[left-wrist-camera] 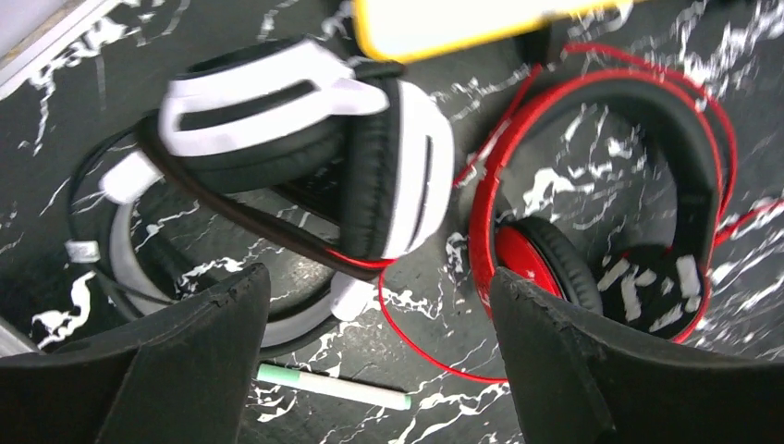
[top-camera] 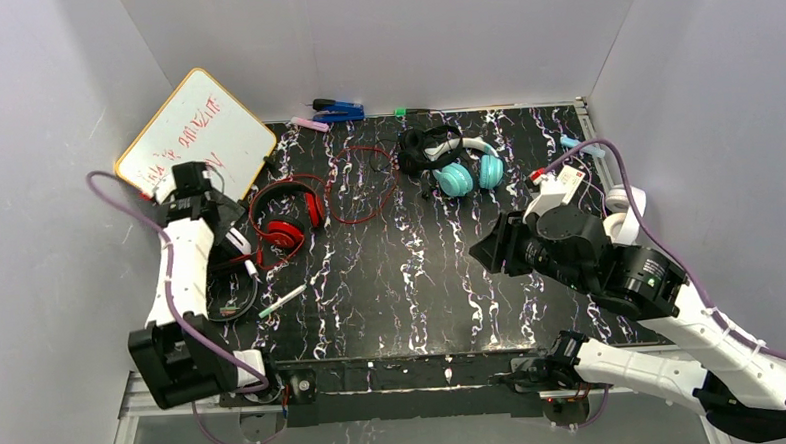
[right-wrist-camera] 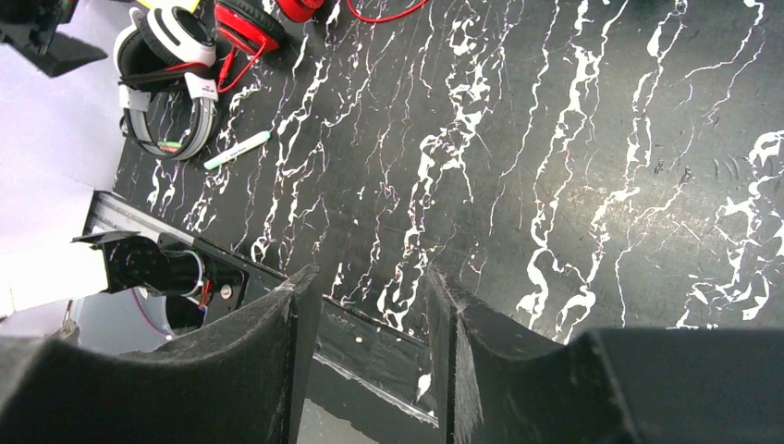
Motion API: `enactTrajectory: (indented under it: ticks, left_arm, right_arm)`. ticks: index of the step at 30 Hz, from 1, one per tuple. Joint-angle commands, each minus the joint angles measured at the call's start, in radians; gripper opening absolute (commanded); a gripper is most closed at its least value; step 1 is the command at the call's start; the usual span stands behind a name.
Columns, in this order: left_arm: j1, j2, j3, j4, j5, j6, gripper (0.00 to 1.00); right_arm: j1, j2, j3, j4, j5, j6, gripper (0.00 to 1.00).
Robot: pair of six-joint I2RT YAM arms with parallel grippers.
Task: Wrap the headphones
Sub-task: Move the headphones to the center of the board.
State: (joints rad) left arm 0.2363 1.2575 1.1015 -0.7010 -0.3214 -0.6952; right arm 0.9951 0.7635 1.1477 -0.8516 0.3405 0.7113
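well, your left gripper is hanging released; try gripping the white-and-black headphones at 11 o'clock by the likely stiff band.

Headphones: you have five: red pair, white-and-black pair, small black pair, teal pair, white pair.
Whiteboard: one.
White pen: one.
Small coloured items at the far edge: you can count at least four: blue, pink, green, pale blue.
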Motion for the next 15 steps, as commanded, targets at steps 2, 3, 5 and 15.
enactTrajectory:
  ticks: [2, 3, 5, 15]
  left_arm:
    - [-0.129, 0.09, 0.127, 0.016, -0.02, 0.146, 0.83]
    - [-0.155, 0.113, 0.146, 0.013, -0.038, 0.151, 0.83]
    - [-0.19, 0.152, 0.17, 0.013, -0.06, 0.147, 0.85]
    - [-0.223, 0.347, 0.212, 0.055, 0.014, 0.172, 0.98]
  right_arm:
    - [-0.001, 0.011, 0.001, 0.057, -0.008, 0.007, 0.53]
    - [-0.001, 0.012, 0.001, 0.059, -0.009, 0.007, 0.53]
    - [-0.001, 0.017, 0.001, 0.062, -0.012, 0.007, 0.53]
    - [-0.002, 0.016, 0.003, 0.052, -0.008, 0.014, 0.53]
